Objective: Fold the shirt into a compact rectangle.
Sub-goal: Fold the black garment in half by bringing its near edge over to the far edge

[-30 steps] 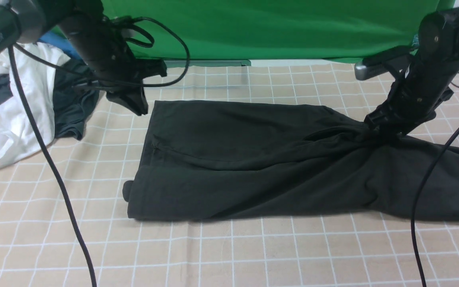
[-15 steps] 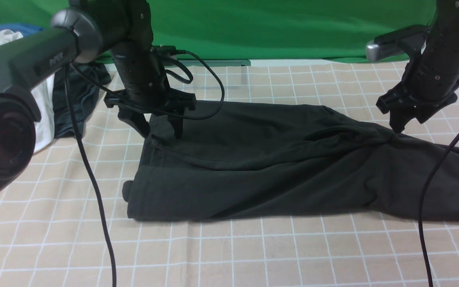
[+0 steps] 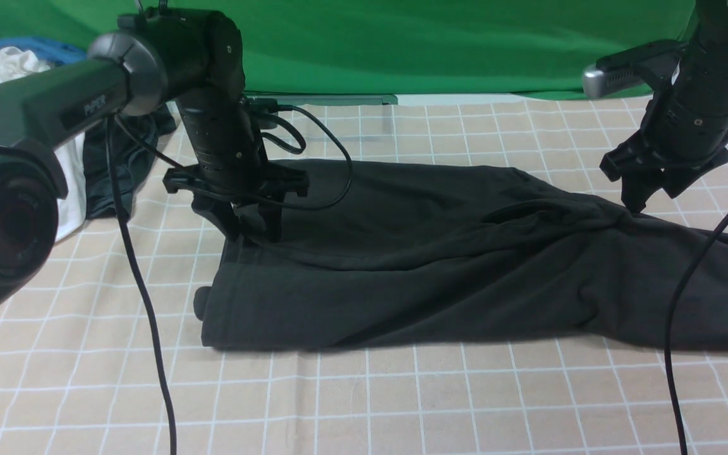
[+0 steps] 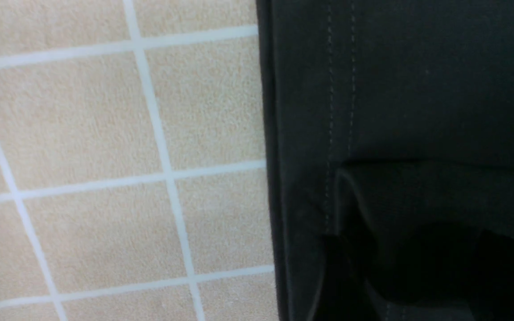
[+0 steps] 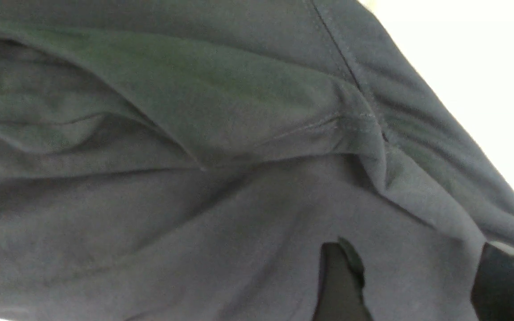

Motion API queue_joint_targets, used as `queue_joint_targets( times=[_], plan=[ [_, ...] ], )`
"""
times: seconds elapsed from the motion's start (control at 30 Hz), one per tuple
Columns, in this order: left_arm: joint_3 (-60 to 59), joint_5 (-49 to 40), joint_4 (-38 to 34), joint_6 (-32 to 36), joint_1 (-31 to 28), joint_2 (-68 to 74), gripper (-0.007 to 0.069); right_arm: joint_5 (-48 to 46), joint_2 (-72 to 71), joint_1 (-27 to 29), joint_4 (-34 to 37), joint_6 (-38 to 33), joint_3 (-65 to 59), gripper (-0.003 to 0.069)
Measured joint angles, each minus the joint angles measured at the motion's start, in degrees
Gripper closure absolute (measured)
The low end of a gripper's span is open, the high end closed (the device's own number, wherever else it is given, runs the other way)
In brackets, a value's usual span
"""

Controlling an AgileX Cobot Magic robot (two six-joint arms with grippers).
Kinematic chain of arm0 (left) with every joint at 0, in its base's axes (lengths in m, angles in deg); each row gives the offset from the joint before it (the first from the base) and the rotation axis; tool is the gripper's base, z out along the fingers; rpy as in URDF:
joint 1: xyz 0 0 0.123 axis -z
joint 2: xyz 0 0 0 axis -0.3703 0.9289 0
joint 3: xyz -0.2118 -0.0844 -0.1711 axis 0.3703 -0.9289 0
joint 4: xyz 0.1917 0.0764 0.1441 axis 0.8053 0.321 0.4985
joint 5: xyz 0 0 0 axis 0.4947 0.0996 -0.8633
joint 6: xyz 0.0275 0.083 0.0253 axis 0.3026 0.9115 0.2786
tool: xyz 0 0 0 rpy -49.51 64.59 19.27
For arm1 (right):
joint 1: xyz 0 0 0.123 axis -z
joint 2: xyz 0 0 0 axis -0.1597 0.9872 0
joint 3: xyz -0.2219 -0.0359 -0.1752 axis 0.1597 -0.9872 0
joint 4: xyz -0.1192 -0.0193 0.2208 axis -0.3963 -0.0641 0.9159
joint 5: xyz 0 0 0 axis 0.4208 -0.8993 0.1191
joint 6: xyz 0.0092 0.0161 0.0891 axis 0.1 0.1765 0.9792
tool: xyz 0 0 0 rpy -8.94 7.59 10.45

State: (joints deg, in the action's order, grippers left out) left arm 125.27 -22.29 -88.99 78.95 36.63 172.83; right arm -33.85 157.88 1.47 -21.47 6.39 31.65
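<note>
The shirt (image 3: 414, 265) is a long charcoal-black band lying across the checked cloth, bunched into folds toward its right end. My left gripper (image 3: 253, 229) points straight down on the shirt's far left corner. Its fingers (image 3: 273, 221) stand apart with their tips pressed into the fabric by the stitched hem (image 4: 341, 89). The left wrist view barely shows the fingers against the dark fabric. My right gripper (image 3: 645, 197) hovers just above the bunched folds. It is open, and in the right wrist view both fingers (image 5: 341, 281) show apart with nothing between them over the grey fabric (image 5: 221, 133).
A white garment (image 3: 70, 208) and a smaller dark grey garment (image 3: 117, 164) lie heaped at the far left, with blue cloth (image 3: 35, 44) behind them. A green backdrop (image 3: 433, 44) closes the back. Black cables (image 3: 143, 303) hang from both arms over the table.
My left arm came down on the shirt's left corner, jaws opening. My right gripper let go of the bunched fabric and rose slightly.
</note>
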Motion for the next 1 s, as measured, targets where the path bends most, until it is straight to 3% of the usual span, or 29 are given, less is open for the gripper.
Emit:
queue_joint_targets(
  times=[0.13,0.17,0.2,0.27,0.5,0.8,1.0],
  plan=[
    [-0.1,0.8,0.8,1.0,0.0,0.4,0.0473,-0.1,0.0,0.0,0.4,0.0,0.0,0.0227],
    [-0.1,0.8,0.8,1.0,0.0,0.4,0.0473,-0.1,0.0,0.0,0.4,0.0,0.0,0.0227],
    [-0.1,1.2,0.9,1.3,0.0,0.8,0.0561,-0.1,0.0,0.0,0.9,-0.4,0.0,0.0227],
    [0.2,1.0,0.9,1.7,0.0,0.8,0.059,-0.2,0.0,0.0,1.3,-1.1,0.0,0.0233],
    [4.5,0.2,1.8,0.2,-1.6,-2.2,0.059,-0.3,0.0,-0.7,7.4,-11.3,0.0,0.0268],
    [6.1,-0.1,2.3,-1.2,-3.8,-3.7,0.059,10.2,0.9,-6.7,10.2,-19.5,0.0,0.015],
    [6.1,-0.1,2.8,-1.2,-4.0,-3.7,0.059,13.8,3.6,-8.6,8.4,-21.7,0.0,0.0139]
  ],
)
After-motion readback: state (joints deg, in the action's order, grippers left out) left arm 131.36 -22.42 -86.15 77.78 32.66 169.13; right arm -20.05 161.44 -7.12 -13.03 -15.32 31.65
